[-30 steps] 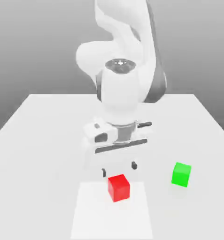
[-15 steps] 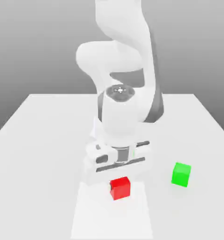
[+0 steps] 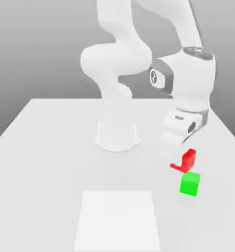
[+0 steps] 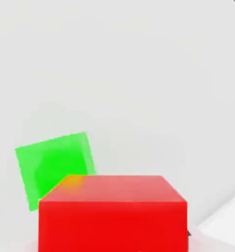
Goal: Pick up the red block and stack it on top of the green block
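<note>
Red block (image 3: 188, 159) sits clamped between the closed fingers (image 3: 184, 165), held just above the green block (image 3: 190, 183).

Setting: a simulated robot test bench, not a furnished room. Evidence: a featureless white tabletop (image 3: 45, 147) against a plain grey gradient backdrop; a smooth white arm (image 3: 119, 64) mounted near the tabletop's far edge; a paler square patch (image 3: 117, 221) at the near edge; flat, textureless surfaces throughout
</note>
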### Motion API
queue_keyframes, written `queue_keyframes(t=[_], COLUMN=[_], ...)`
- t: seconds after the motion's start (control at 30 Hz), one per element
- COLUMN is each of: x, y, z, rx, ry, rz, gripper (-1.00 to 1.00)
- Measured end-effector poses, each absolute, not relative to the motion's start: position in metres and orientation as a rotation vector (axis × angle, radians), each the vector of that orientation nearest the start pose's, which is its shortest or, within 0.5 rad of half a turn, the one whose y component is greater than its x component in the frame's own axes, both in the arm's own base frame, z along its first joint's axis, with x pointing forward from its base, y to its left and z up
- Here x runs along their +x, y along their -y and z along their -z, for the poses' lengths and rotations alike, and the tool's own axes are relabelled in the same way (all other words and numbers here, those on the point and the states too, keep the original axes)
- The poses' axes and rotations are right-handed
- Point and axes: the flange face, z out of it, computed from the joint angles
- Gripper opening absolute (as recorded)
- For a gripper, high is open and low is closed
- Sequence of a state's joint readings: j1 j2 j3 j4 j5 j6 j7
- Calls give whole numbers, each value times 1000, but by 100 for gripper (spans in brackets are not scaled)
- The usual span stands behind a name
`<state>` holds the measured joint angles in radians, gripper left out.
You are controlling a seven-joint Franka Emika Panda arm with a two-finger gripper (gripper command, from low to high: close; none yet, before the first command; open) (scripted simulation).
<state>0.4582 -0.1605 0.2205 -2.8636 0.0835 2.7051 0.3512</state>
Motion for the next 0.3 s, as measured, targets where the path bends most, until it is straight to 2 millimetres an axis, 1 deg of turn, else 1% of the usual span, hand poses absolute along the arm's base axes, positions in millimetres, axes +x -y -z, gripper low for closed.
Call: queue_keyframes(t=[0.07, 0.17, 0.2, 0.3], x=[279, 279, 278, 278], y=[-223, -224, -223, -223], z=[-222, -195, -186, -186], rx=[-3115, -3115, -3115, -3115], ry=[418, 423, 423, 423], rz=[0, 1, 0, 0], gripper=[-100, -100, 100, 100])
